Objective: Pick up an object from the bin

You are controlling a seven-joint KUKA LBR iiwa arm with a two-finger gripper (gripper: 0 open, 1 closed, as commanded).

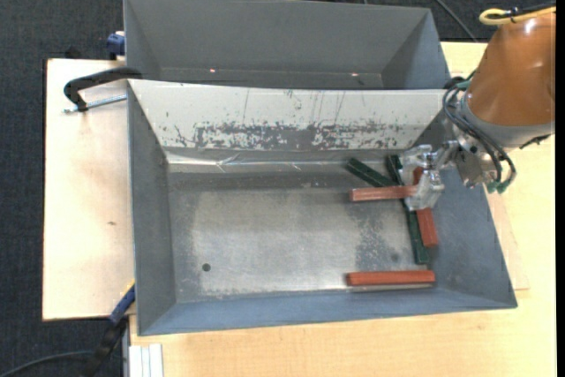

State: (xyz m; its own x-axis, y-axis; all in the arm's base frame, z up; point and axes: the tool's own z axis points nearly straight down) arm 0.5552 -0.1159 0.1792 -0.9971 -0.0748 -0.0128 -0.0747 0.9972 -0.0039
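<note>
Landmark for this entry: the lower red-brown bar point(391, 279), which lies flat along the near wall of the bin point(150, 216).

- The gripper point(424, 187) is well above the landmark, toward the back wall, and low over the floor. It is at the right end of the upper red-brown bar point(378, 194), which lies parallel to the landmark.
- We cannot tell whether the jaws are open or closed. The wrist hardware hides them, so we record no grasp.
- We judge the upper bar to be the likely target. Its right end meets the gripper, but its long sides are not clear of neighbours.
- Between the landmark and the gripper, a dark green stick point(414, 241) runs upright, with a short red-brown piece point(428, 229) just beside it. Crowding there may cause a double pick.
- Two dark green sticks point(371, 171) lie further up from the landmark, near the back wall.
- We see no brands, labels or legible writing, only scuff marks on the back wall.
</note>
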